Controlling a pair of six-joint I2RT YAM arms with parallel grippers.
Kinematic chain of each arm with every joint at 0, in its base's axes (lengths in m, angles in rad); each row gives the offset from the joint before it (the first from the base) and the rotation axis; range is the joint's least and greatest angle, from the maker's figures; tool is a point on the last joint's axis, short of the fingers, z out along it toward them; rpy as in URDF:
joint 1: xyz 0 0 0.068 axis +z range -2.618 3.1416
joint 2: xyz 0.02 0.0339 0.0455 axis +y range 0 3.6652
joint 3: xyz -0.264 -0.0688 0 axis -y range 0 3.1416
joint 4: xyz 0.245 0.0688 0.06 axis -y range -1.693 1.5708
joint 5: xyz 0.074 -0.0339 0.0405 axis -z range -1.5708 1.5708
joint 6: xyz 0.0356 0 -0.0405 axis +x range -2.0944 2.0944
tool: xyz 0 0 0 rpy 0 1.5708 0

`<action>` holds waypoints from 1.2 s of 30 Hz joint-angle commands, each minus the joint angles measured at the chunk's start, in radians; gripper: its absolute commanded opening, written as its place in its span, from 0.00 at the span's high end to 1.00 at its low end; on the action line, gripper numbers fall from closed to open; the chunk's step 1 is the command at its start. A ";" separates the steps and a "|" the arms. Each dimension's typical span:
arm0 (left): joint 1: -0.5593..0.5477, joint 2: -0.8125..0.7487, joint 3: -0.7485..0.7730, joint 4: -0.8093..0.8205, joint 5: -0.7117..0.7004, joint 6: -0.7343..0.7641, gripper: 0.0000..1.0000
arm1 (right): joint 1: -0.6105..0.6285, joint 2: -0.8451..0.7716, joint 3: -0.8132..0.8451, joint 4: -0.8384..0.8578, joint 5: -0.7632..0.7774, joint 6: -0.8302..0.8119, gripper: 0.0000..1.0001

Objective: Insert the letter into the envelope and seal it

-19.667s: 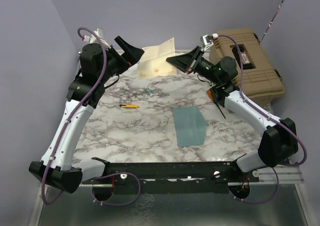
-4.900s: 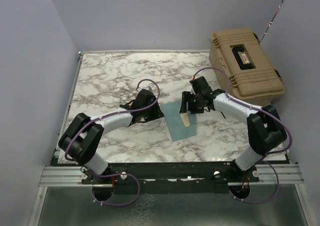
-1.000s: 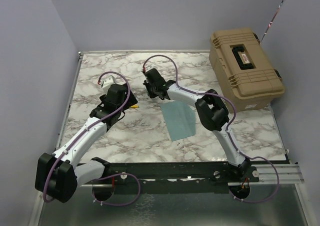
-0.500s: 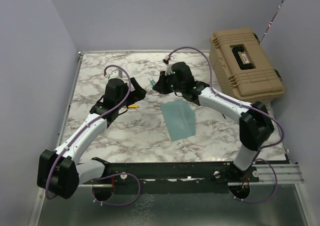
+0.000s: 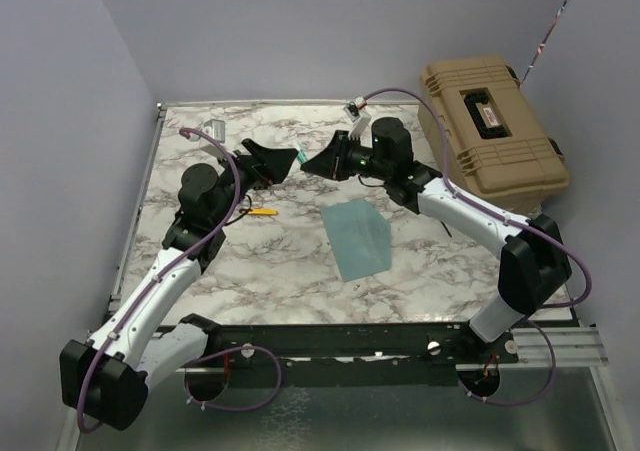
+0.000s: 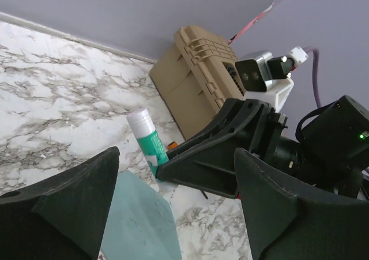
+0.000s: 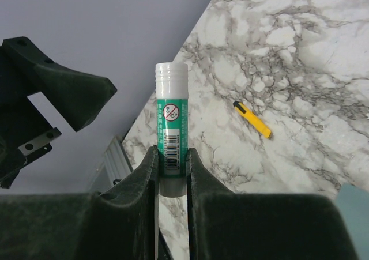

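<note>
Top external view is showing the envelope (image 5: 356, 239) lying flat on the desk (image 5: 230, 271), slightly right of the frame's middle and turned a little off square. Nothing is touching it, and both tools are hanging above it in the frame, well clear of the paper. In the left wrist view its teal sheet is showing at the bottom, between the two dark fingers (image 6: 63, 208). In the right wrist view only a corner is peeking in at the lower right edge.

The right tool (image 7: 172, 165) is clamping a glue stick (image 7: 172, 119) by its lower end, with the fingers pressing on both sides. The green-and-white tube is standing straight up in that frame, its white end on top. In the left wrist view the stick is leaning toward the upper left, out of the right tool's tips.

The left tool (image 5: 283, 163) is facing the stick, just beside it, with its jaws standing wide apart and gripping nothing. In the right wrist view this tool is sitting at the upper left, apart from the tube.

A yellow item (image 5: 262, 211) is lying on the desk left of the envelope. A tan case (image 5: 490, 136) is resting at the upper right of the top view.
</note>
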 commanded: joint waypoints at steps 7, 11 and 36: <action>0.005 0.076 -0.005 0.036 0.024 -0.105 0.32 | 0.001 -0.034 -0.056 0.188 -0.196 0.057 0.91; 0.005 0.099 0.008 0.042 0.072 -0.132 0.48 | 0.001 -0.023 -0.058 0.213 -0.224 0.059 0.91; 0.005 0.095 0.049 0.008 0.079 -0.106 1.00 | 0.001 0.041 -0.006 0.106 -0.329 -0.023 0.81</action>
